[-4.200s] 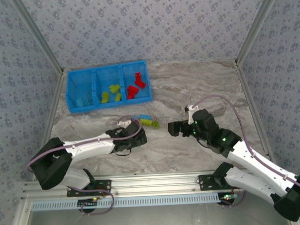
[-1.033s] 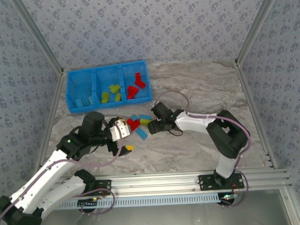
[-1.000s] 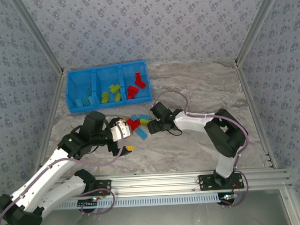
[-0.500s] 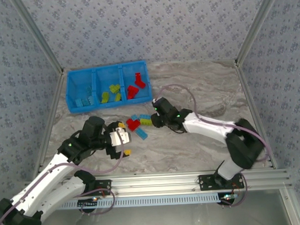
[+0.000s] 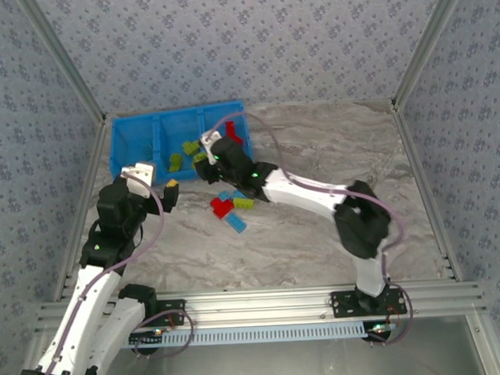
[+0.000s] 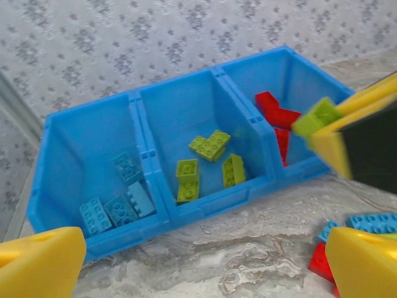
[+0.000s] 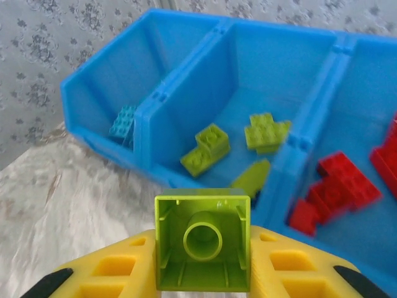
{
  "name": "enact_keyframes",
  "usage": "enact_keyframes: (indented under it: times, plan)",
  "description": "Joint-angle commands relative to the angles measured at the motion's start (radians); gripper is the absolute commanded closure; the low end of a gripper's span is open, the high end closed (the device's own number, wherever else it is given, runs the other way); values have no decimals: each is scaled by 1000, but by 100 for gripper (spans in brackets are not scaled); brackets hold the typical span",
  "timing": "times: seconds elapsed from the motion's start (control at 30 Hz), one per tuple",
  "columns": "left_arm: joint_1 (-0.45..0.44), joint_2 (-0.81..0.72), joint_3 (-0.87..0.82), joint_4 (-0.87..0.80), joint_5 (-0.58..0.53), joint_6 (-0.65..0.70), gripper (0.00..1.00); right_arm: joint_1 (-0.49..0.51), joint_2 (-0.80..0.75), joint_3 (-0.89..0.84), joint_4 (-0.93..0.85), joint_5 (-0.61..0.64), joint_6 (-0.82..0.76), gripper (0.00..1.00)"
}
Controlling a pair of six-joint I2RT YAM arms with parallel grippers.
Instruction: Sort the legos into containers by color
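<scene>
In each of the tray's [image 6: 62, 161] three compartments [image 6: 186, 112] legos [image 6: 209, 145] are kept; loose legos [image 5: 223, 208] are scattered on the table [image 5: 331, 142] before it.

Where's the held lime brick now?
Right wrist view: in the right hand, the lime brick hangs at the near wall of the blue tray, facing its middle compartment.

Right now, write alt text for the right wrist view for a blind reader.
The right hand grips a lime green brick, hollow underside toward the camera, before the blue tray. Its compartments hold light blue bricks, green bricks, red bricks, left to right.
</scene>
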Motion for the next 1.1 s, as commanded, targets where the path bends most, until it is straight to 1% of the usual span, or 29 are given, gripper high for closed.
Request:
enact_keyframes:
  times: [0.0, 0.07, 0.1, 0.13, 0.2, 0.23, 0.27, 0.33, 0.43, 0.5, 0.57, 0.63, 0.7, 0.77, 0.83, 0.9, 0.97, 1.0, 1.07]
  plan:
    - [6, -22, 25, 43, -40, -42, 1, -11, 145, 204, -87, 48, -113, 66]
    - [6, -22, 24, 41, -36, -33, 1, -19, 242, 348, -149, 59, -135, 64]
    - [7, -20, 24, 42, -41, -30, 1, -23, 290, 422, -199, 63, -139, 62]
    - [8, -19, 23, 41, -44, -26, 1, -25, 324, 497, -243, 64, -140, 58]
    - [7, -17, 22, 39, -50, -22, 1, -25, 386, 633, -330, 69, -143, 43]
    - [8, -17, 23, 38, -50, -23, 1, -24, 401, 670, -356, 69, -148, 40]
    - [8, -15, 23, 36, -48, -23, 1, -21, 406, 694, -374, 72, -157, 39]
    - [7, -12, 24, 35, -52, -22, 1, -17, 396, 697, -390, 81, -170, 38]
    - [8, -8, 27, 28, -53, -31, 1, -18, 349, 649, -406, 84, -175, 38]
    - [8, -6, 31, 16, -54, -54, 1, -17, 282, 564, -394, 86, -169, 38]
    - [8, 2, 37, -4, -50, -99, 1, -16, 177, 431, -352, 84, -164, 38]
    - [7, 37, 79, -95, -46, -220, 1, -17, 58, 264, -295, 82, -160, 38]
    - [7, 90, 125, -188, -7, -366, 1, -21, -66, 118, -261, 73, -156, 37]
    - [4, 145, 137, -241, 68, -480, 2, -27, -183, -7, -254, 54, -140, 36]
    - [-24, 206, 136, -266, 138, -605, 6, -31, -303, -148, -263, 13, -114, 35]
    - [-95, 265, 135, -287, 154, -716, 11, -29, -411, -274, -269, -24, -71, 33]
    - [-208, 317, 140, -298, 150, -796, 12, -25, -515, -390, -251, -40, -14, 28]
    - [-273, 341, 137, -294, 132, -849, 12, -23, -570, -492, -240, -37, 22, 26]
    - [-387, 388, 115, -259, 96, -976, 13, -22, -673, -604, -244, -16, 87, 23]
